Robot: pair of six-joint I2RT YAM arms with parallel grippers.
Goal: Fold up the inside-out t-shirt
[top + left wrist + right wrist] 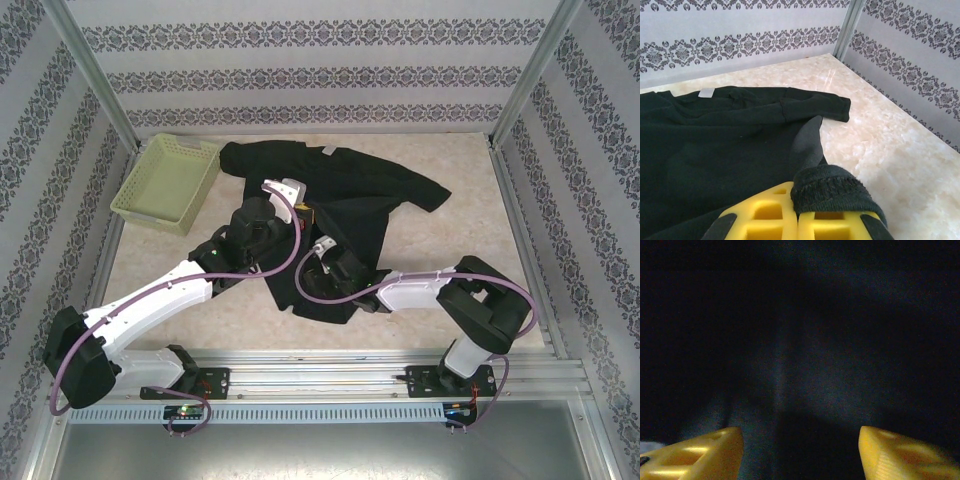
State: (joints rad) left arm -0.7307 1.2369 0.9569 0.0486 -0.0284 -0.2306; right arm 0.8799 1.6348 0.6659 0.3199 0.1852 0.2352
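The pale marble-patterned table (470, 230) carries a plain black soft-fabric t-shirt (350, 190), spread at its centre beside a yellow-green plastic lattice basket (165, 185). The left gripper (796, 200) has its jaws clamped on a shirt fold. The right gripper (800, 437) stands jaws apart over dark cloth. A small white tag (706, 92) lies at the collar.

Probably a lab test cell: wallpapered panels (300, 60), aluminium frame (92, 70), marble-look tabletop (470, 230).

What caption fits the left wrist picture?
Left gripper shut on a fold of the black t-shirt, white tag showing, on the pale table.
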